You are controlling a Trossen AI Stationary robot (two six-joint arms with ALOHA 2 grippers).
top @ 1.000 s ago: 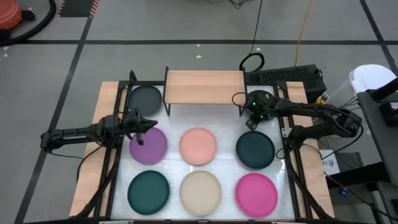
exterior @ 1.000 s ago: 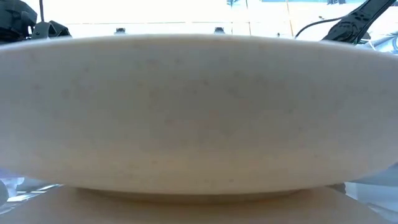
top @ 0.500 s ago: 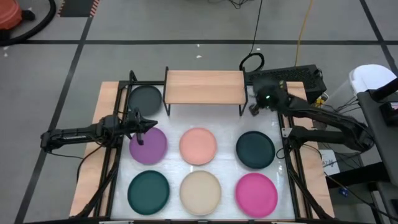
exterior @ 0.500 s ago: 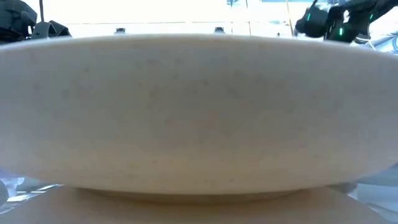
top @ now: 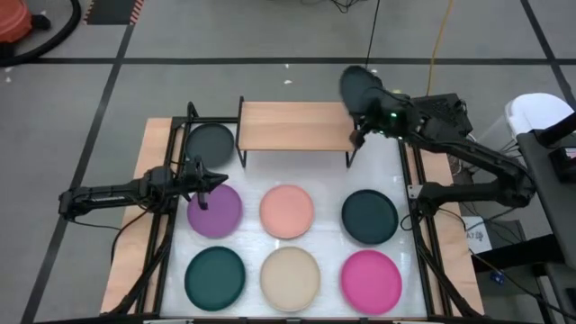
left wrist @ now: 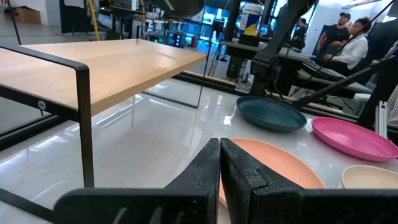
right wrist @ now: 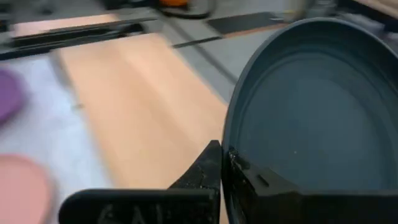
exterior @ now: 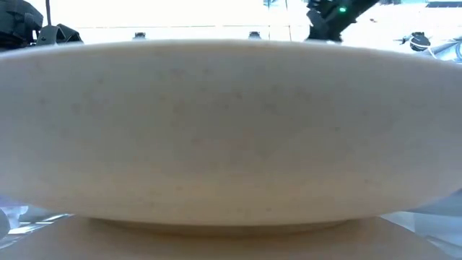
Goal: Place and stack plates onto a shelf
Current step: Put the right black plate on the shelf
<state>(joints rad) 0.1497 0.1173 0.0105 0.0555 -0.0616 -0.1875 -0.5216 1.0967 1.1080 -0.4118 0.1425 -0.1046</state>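
Dark grey plate (right wrist: 311, 106), held by its rim in the right gripper (right wrist: 219, 163): fingers closed on the near edge, plate tilted up above the right end of the shelf (top: 297, 125), not yet touching it. The shelf top is bare.

Handling, judged: the plates look rigid, light and matte, so a rim pinch should hold. A single-edge grip lets the plate swing, so it will need levelling before release. Likely breakable if dropped.

Count: eight plates. One held; seven on the counter (top: 331, 175):
- one dark grey (top: 211, 142), beside the shelf's left end
- two dark teal (top: 369, 216) (top: 214, 276)
- one purple (top: 215, 209)
- one salmon pink (top: 287, 211)
- one beige (top: 290, 276)
- one magenta (top: 371, 280)

Left gripper (top: 205, 178) waits just above the purple plate, fingers together, holding nothing.
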